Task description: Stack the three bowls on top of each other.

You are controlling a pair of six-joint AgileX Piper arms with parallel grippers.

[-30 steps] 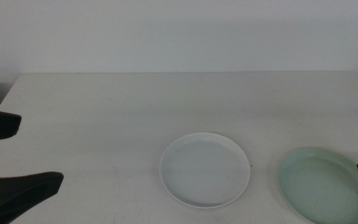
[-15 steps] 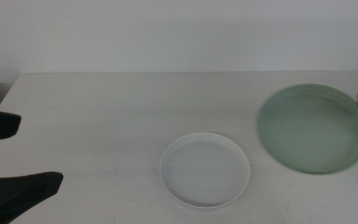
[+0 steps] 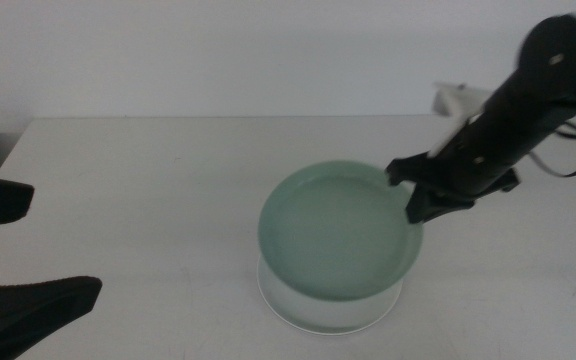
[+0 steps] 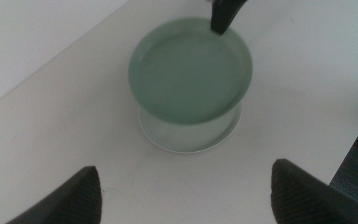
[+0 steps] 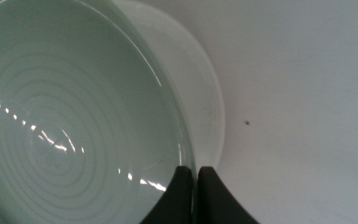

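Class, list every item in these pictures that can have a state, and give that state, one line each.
mint green bowl: held by its rim, lifted above the white bowl
white bowl: flat on the table, mostly covered from above
right pincer: shut on the mint green bowl
left pincer: open, holding nothing, off to the side

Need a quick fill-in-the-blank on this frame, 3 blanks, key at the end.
1. The right end effector grips the ____ bowl by its rim.
2. That bowl hangs directly above the ____ bowl.
3. The left end effector waits with its jaws ____.

Missing words: green; white; open
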